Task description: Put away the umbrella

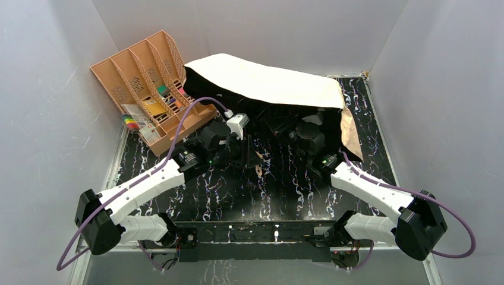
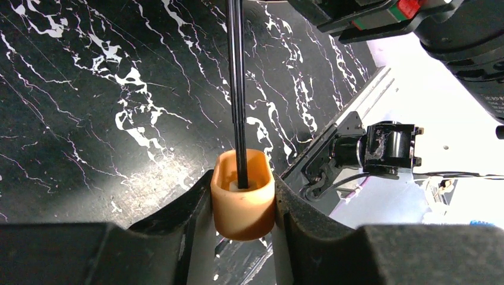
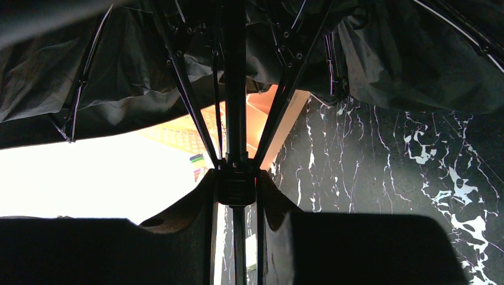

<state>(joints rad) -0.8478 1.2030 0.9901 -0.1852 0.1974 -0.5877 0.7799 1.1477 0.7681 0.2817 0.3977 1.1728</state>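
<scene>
- Left arm: you had white moulded link shells, joined by bulky black joint housings.
- Right arm: you had the same white-and-black build.
- Purple cable: it ran along your left arm to a white camera block at the wrist.
- Second purple cable: it looped wide off the right arm's near housing.
- Base rail: it was black and slotted, spanning both mounts.
- Red tab: it sat on a black housing.
- Left fingers and right fingers: yours were dark, padded and tapered.
</scene>
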